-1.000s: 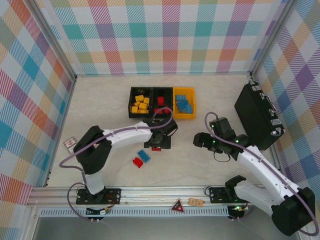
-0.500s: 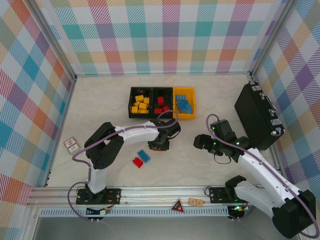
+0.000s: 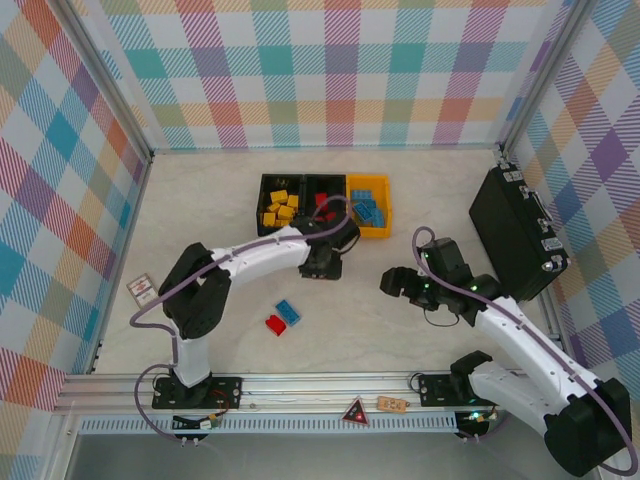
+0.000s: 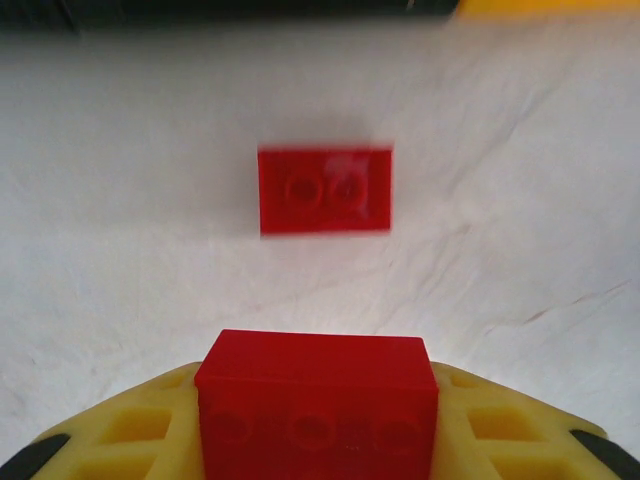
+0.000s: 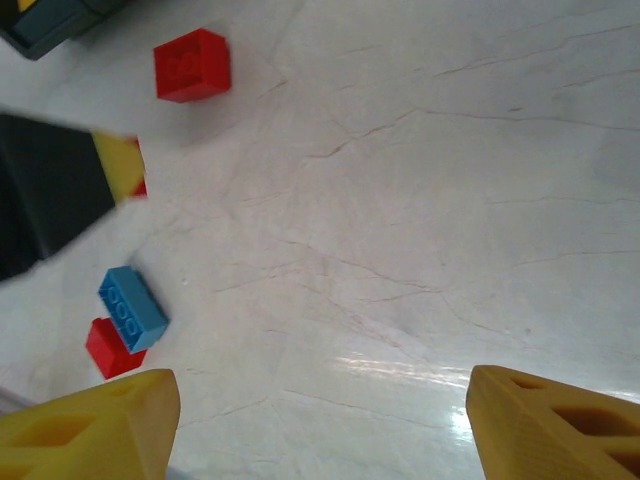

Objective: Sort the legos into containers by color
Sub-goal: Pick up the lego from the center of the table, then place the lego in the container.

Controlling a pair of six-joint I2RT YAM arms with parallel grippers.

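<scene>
Bench [image 3: 200, 210], lower left of centre: blue lego [image 3: 288, 312] just beside a red lego [image 3: 274, 324]. Centre, just below the containers [image 3: 303, 192]: left gripper [image 3: 322, 262], jaws pinching a second red lego [image 4: 318, 400], a third red lego [image 4: 325, 190] lying loose ahead. Right of centre: right gripper [image 3: 392, 283], jaws spread wide over the bench.

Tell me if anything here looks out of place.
Nothing looks damaged, and the bins look sorted. Three bricks lie loose on the table: a red brick just short of the bins, and a second red brick against a blue brick nearer the front edge. The left gripper grips a third red brick.
</scene>
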